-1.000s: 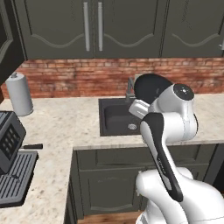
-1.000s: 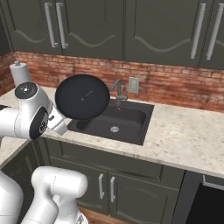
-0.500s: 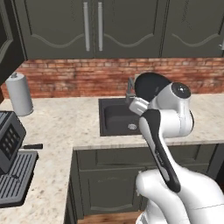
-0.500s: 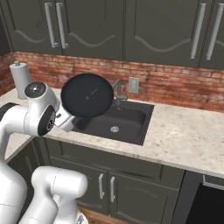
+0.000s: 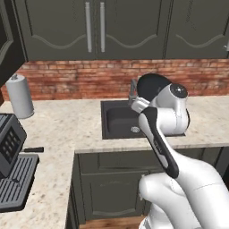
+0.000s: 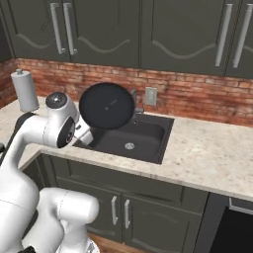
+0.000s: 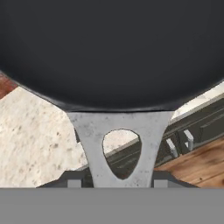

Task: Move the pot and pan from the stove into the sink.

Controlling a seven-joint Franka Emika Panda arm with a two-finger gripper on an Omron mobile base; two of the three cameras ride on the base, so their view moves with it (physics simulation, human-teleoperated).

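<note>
The black pan point(image 6: 107, 105) hangs tilted on edge above the left part of the sink point(image 6: 148, 136), its round face turned toward the room. In the left base view the pan point(image 5: 152, 85) peeks out behind my wrist, over the sink point(image 5: 117, 120). The hand view shows the pan's dark body point(image 7: 112, 52) across the top and its pale handle point(image 7: 120, 148) with a teardrop hole running down into my gripper point(image 7: 118, 183), which is shut on that handle. The faucet point(image 6: 134, 96) stands just behind the pan. The pot is out of view.
A paper towel roll point(image 5: 21, 96) stands at the back left of the speckled counter point(image 6: 212, 153). A dark appliance point(image 5: 9, 143) sits on the left counter leg. A wall outlet point(image 6: 150, 96) sits on the brick wall, under the dark upper cabinets point(image 6: 148, 29).
My arm has shifted the pan a little sideways, further over the sink, and the wrist has followed. The base and the room have stayed put.
</note>
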